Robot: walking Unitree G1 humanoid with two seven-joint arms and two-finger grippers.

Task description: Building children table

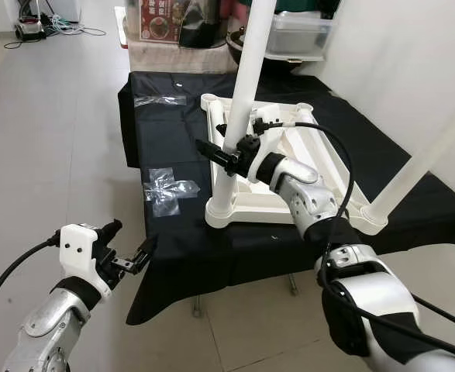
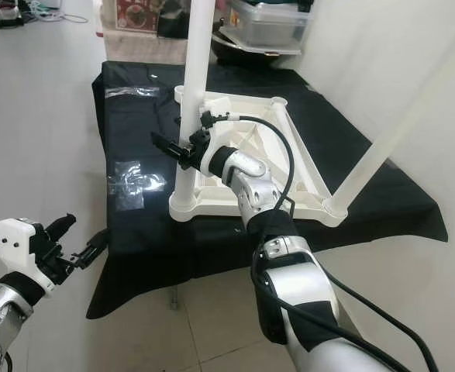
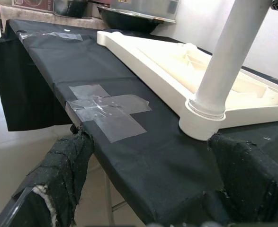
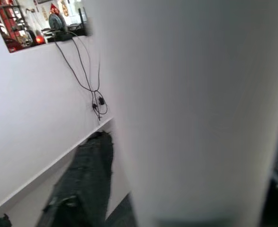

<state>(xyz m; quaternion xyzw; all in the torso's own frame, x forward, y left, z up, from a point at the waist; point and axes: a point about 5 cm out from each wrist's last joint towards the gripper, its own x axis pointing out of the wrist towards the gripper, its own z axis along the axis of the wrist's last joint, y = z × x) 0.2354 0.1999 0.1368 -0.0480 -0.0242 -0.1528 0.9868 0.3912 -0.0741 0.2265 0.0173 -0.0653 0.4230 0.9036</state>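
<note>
Nearest, the left gripper (image 1: 128, 262) hovers open and empty off the near edge of the black-draped bench (image 1: 173, 232). On the bench the white tabletop (image 1: 289, 203) lies upside down. Two legs stand in its near corners; the right gripper (image 1: 225, 157) clasps the near-left leg (image 1: 243, 101). Far corners look unfilled.

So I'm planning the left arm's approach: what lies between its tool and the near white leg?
In the left wrist view, black cloth lies between the left tool and the leg.
</note>
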